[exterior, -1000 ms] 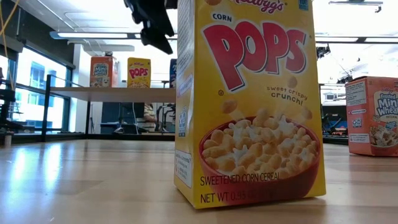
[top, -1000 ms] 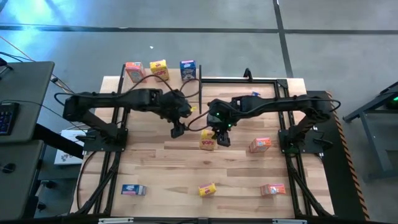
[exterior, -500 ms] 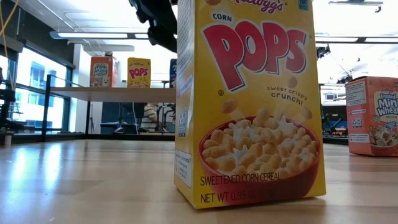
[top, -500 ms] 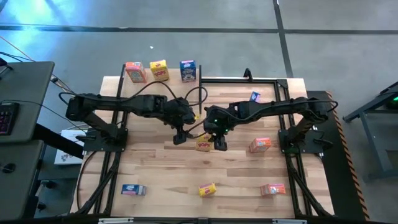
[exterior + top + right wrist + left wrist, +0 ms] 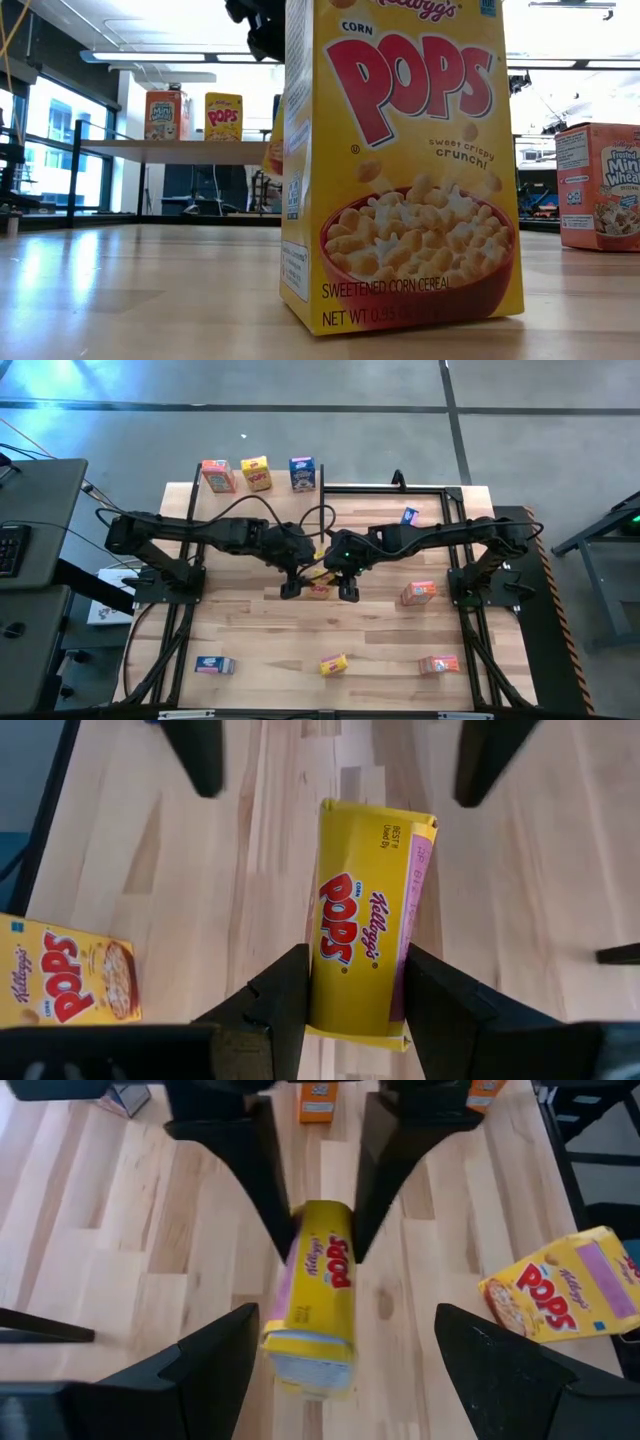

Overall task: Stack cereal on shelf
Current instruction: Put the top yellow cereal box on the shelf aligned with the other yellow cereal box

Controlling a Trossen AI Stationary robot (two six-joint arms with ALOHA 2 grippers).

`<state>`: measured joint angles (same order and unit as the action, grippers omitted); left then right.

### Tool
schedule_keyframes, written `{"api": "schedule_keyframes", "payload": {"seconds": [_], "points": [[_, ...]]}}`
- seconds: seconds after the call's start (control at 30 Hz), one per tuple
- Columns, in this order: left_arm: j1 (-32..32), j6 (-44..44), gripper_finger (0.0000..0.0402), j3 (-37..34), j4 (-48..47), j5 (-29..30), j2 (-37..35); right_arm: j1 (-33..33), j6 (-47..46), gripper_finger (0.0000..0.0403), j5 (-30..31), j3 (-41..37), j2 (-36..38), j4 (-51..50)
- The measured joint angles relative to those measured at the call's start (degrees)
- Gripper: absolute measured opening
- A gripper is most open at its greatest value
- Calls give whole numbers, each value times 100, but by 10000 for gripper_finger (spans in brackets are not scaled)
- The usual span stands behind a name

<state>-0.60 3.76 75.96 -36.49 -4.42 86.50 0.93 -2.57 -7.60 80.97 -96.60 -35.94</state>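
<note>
Over the middle of the table [image 5: 250, 630], the right end effector [image 5: 348, 995] is clamped on a yellow cereal box [image 5: 368, 950], holding it clear of the wood. The left end effector [image 5: 340, 1355] faces it from just beside, fingers [image 5: 200, 1365] spread wide on either side of the box's near end — not touching it.

Three boxes — orange-red [image 5: 214, 475], yellow [image 5: 256, 472] and blue [image 5: 302, 472] — stand in a row on the shelf [image 5: 170, 151] at the far left edge.

Loose boxes lie about the table, among them a yellow one [image 5: 333, 664] near the front edge.
</note>
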Motion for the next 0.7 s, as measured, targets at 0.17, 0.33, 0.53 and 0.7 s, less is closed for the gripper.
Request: {"api": "schedule_keyframes", "payload": {"seconds": [0.17,0.33,0.53,0.7], "points": [[0,1,294,0,-5,30,0,0,1,139,-42,0,2,86],[0,3,294,0,-26,30,0,0,-2,139,-141,72,48,98],[2,5,294,0,-35,33,0,0,9,139,-188,499,61,-74],[2,5,294,0,-31,33,0,0,70,139,-192,678,66,-285]]}}
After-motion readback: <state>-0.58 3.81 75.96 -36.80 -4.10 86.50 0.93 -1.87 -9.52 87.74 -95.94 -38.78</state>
